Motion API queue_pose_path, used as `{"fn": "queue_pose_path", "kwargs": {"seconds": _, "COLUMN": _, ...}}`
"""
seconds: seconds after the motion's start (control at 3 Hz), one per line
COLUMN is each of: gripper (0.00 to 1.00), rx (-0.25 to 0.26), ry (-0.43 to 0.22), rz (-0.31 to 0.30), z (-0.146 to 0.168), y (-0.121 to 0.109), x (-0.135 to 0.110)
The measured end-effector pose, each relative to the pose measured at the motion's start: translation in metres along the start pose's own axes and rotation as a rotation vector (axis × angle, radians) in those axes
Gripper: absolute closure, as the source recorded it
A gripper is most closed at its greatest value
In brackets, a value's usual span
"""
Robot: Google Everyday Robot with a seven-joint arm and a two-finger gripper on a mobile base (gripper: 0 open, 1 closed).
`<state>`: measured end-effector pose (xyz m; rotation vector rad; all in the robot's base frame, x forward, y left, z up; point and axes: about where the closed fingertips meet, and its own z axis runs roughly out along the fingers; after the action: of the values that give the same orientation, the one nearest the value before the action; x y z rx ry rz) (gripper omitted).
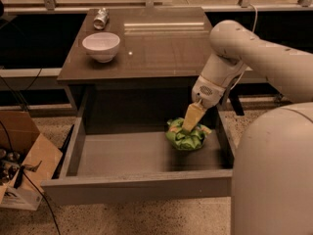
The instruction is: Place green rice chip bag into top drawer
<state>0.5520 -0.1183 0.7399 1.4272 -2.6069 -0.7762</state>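
We judge the placing nearly done: our tan two-finger gripper (190, 127) pinches the crinkly bright-green rice chip bag (186, 138) low inside the open shallow grey top drawer (127, 155), right rear, so next comes letting go.

glossy tbl (166, 53), crinkly bag (186, 139) under matt gripper (189, 128)

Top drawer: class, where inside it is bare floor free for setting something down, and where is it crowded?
The top drawer has bare floor from its left wall across the middle, and along the front panel. Its right rear corner is crowded: the claw grips the green rice chip bag there.
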Motion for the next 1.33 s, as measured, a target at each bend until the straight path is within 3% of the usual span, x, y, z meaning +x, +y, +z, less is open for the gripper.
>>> {"fn": "queue_pose_path", "kwargs": {"seconds": 0.33, "gripper": 0.85, "rx": -0.063, "ry": -0.010, "rz": 0.021, "z": 0.0309, "y": -0.0177, "x": 0.0009}}
{"fn": "queue_pose_path", "kwargs": {"seconds": 1.33, "gripper": 0.07, "rx": -0.061, "ry": -0.012, "rz": 0.023, "z": 0.0396, "y": -0.0223, "x": -0.0030}}
